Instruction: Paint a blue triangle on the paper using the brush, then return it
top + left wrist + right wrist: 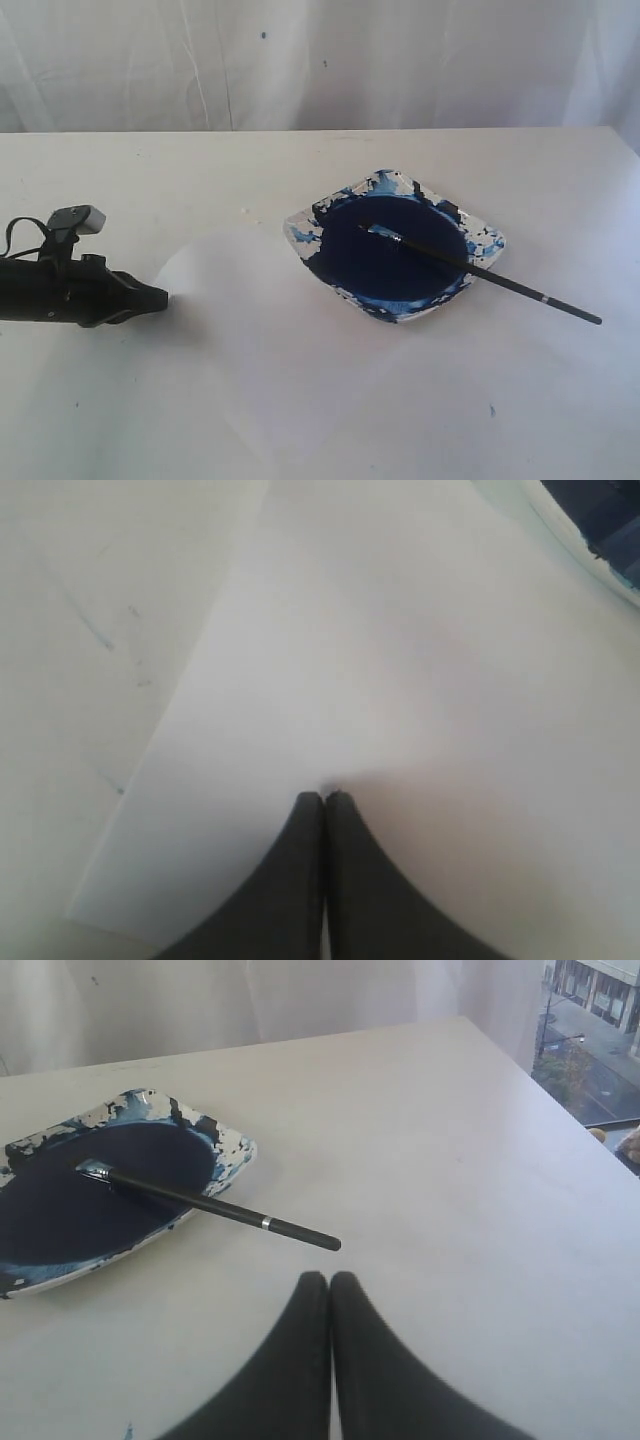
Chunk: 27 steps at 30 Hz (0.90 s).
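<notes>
The brush (480,272) lies across the paint dish (300,232), bristles in the dark blue paint and handle end sticking out over the table. The wrist view shows the same brush (215,1206) a little beyond my right gripper (329,1278), which is shut and empty; that gripper is out of the exterior view. The white paper (270,340) lies flat in front of the dish and carries no blue triangle. My left gripper (160,296) is shut, its tips resting on the paper's left part (400,660); the wrist view shows this gripper (324,798) holding nothing.
A white curtain (320,60) hangs behind the table. The table's right edge (530,1070) drops off toward a window. A small blue speck (491,409) marks the table near the front right.
</notes>
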Motion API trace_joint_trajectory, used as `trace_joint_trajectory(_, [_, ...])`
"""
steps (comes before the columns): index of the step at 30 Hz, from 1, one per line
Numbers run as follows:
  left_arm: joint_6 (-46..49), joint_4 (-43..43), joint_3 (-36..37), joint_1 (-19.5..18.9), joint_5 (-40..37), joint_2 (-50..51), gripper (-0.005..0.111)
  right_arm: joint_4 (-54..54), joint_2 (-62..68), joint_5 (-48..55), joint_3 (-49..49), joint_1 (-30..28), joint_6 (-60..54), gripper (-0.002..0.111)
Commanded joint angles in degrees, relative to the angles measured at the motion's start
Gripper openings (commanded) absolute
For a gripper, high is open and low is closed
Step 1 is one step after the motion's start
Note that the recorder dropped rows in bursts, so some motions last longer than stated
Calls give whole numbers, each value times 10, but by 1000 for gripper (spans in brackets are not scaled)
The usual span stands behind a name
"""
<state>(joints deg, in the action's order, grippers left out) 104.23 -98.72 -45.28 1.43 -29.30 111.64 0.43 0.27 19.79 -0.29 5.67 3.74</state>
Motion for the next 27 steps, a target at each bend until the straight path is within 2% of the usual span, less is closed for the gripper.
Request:
trace_joint_trajectory(1, [-13,-12,-16,-1,12,-3,0,0,-3,-1,3,1,0,0])
trace_joint_trajectory(6, [-18,-12,-36,-1,-75,-11,0,0,-3,-1,3,1,0,0])
trace_joint_trajectory(8, [-18,-12,-40,-1,-87,-11,0,0,-3,-1,3,1,0,0])
trace_joint_trajectory(21, [-44,-12,-12,-1,20,-11,0,0,-3,-1,3,1,0,0])
trace_joint_trajectory(27, [-44,-12,-7,-1,28,-11,0,0,-3,-1,3,1,0,0])
